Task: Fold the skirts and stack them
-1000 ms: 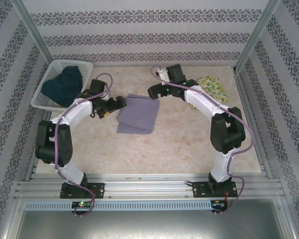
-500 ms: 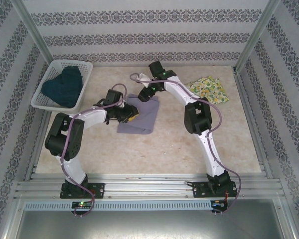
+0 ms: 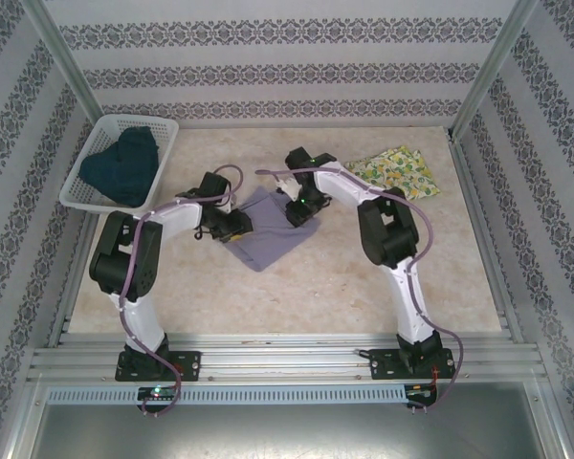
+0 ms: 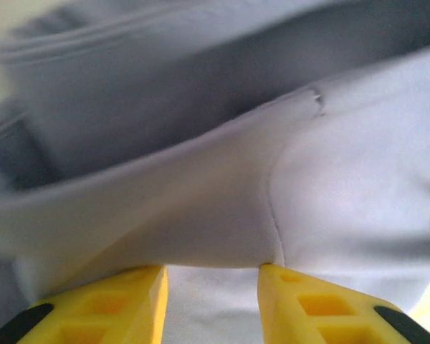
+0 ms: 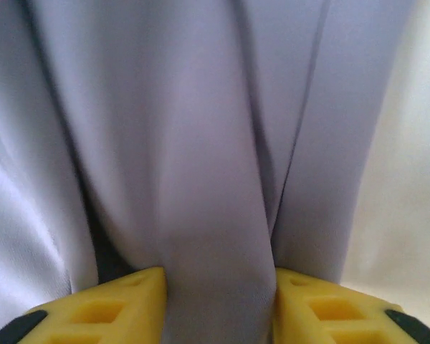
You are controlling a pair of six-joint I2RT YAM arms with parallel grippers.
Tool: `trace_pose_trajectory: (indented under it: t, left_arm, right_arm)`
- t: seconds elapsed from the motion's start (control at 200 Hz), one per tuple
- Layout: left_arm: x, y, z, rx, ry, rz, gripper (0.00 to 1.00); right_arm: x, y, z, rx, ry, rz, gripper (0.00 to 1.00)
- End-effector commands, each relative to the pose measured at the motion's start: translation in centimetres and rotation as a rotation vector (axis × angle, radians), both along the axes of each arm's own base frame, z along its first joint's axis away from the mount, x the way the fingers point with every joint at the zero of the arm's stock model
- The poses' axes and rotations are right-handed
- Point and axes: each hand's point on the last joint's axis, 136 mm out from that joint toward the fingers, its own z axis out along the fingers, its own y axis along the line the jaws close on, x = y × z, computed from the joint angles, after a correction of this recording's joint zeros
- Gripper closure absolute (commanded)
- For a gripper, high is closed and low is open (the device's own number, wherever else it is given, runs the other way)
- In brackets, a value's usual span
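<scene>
The grey-lavender skirt (image 3: pixel 268 241) lies mid-table, drawn into a diamond shape. My left gripper (image 3: pixel 237 226) is part open at its left edge. In the left wrist view the yellow fingers (image 4: pixel 129 297) sit under a raised fold of grey cloth (image 4: pixel 330 186), with cloth between them. My right gripper (image 3: pixel 301 212) is at the skirt's far right corner, and in the right wrist view a ridge of grey cloth (image 5: pixel 215 179) lies loose between its fingers (image 5: pixel 115 304). The yellow printed skirt (image 3: pixel 398 172) lies flat at the back right. The dark teal skirt (image 3: pixel 122 164) is bundled in the basket.
The white lattice basket (image 3: pixel 103 124) stands at the back left corner. Patterned walls and metal posts close in the table on three sides. Bare beige tabletop (image 3: pixel 297 296) stretches in front of the grey skirt.
Both grippers came in onto the grey skirt and are now part open on it. The skirt went from a rectangle to a pulled diamond shape and shifted slightly toward me.
</scene>
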Motion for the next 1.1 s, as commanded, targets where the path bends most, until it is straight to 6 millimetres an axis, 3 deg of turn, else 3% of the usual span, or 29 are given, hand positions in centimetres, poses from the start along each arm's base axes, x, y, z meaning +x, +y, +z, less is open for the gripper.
trace_pose_trajectory:
  t: [0.0,0.055,0.16,0.235,0.34,0.39,0.505,0.654,0.794,0.959,1.024,1.094]
  left_arm:
    - [0.7,2.0,1.1,0.122,-0.018,-0.119,0.57]
    - [1.3,1.7,3.1,0.113,-0.052,-0.151,0.54]
    - [1.6,0.1,6.6,0.013,-0.106,-0.149,0.46]
    - [1.2,-1.6,8.3,-0.107,-0.129,-0.116,0.44]
    - [-0.2,-3.6,8.7,-0.239,-0.095,-0.038,0.43]
    - [-1.1,-4.4,8.3,-0.281,-0.067,-0.004,0.43]
    - [-2.7,-5.8,7.5,-0.356,-0.04,0.041,0.43]
    - [-4.1,-7.3,4.6,-0.393,0.055,0.02,0.44]
    - [-6.1,-5.4,1.5,-0.244,0.135,0.021,0.44]
    - [-8.4,-3.1,-0.9,-0.097,0.199,-0.019,0.43]
    - [-9.2,-2.6,-1.8,-0.069,0.222,-0.024,0.43]
    - [-9.6,-2.4,-2.5,-0.063,0.235,-0.022,0.43]
  right_arm:
    - [-2.3,2.3,3.7,0.225,0.022,-0.343,0.51]
    - [-2.2,2.5,5.2,0.317,-0.024,-0.472,0.33]
    - [-1.2,0.2,7.0,0.341,-0.127,-0.619,0.13]
    - [-1.2,0.7,7.1,0.381,-0.152,-0.554,0.05]
    - [-2.0,2.2,5.9,0.36,-0.103,-0.42,0.05]
    - [-2.0,2.2,4.9,0.296,-0.097,-0.38,0.07]
    - [-0.8,0.2,2.4,0.135,-0.121,-0.421,0.15]
    - [-1.0,0.5,0.1,0.192,0.011,-0.407,0.14]
    - [-2.4,0.7,-0.4,0.238,0.096,-0.383,0.14]
    - [-3.4,1.0,-0.8,0.349,0.225,-0.404,0.37]
    - [-3.9,2.1,-0.3,0.418,0.27,-0.385,0.36]
    - [-4.2,3.1,0.3,0.48,0.293,-0.366,0.26]
